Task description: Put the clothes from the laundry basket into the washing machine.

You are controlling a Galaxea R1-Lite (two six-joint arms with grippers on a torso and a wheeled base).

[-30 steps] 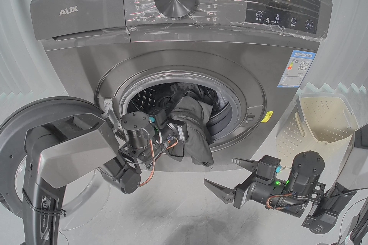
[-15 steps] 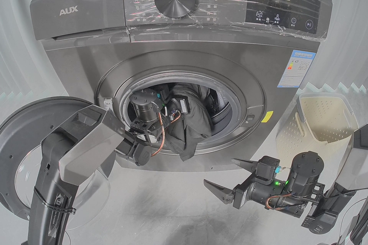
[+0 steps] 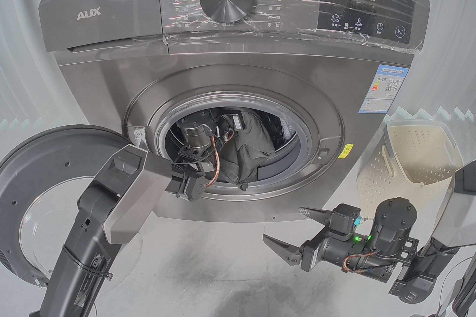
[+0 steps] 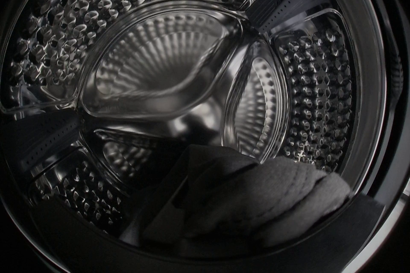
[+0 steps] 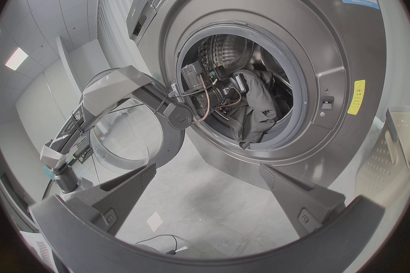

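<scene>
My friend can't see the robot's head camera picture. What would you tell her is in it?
The robot's left arm is in the mouth of an open grey washing machine, with a dark garment bunched against it. The right gripper hangs open in front, near a cream laundry basket.

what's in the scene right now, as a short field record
washer: door open, swung to the left
garment: dark, in the opening, a tail over the lower rim
left arm: wrist inside the opening, against the garment
right arm: low in front of the washer, jaws open, holding nothing
basket: cream, tilted, right of the washer
</scene>
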